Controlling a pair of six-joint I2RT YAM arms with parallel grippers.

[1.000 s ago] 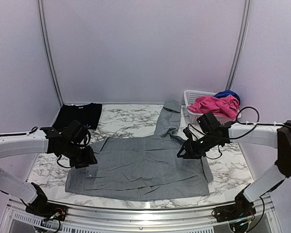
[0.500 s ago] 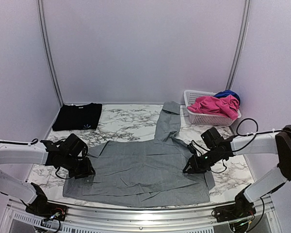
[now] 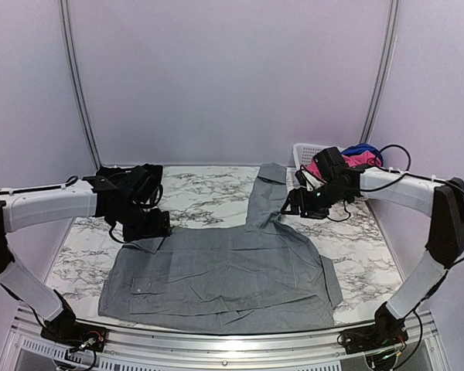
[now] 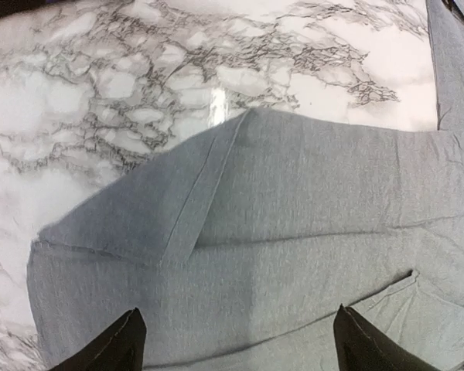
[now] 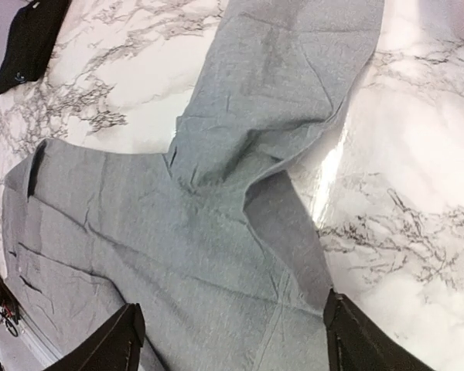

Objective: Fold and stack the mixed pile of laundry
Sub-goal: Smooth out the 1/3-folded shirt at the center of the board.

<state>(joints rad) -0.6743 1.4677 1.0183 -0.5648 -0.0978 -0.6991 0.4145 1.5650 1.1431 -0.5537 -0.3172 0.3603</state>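
Shirt (image 3: pixel 224 270) flat | left claw (image 4: pixel 238 311) wide | right claw (image 5: pixel 232 301) wide | black cloth (image 5: pixel 27 35) print illegible

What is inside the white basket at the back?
A pink garment with a dark blue piece behind it; the right arm and that cloth hide anything deeper.

The left arm (image 3: pixel 50 207) and right arm (image 3: pixel 394 182) are white tubes joined by black housings, with thin black cables (image 3: pixel 387 152) looping alongside. The left claw (image 4: pixel 236 344) and right claw (image 5: pixel 228 336) are black.
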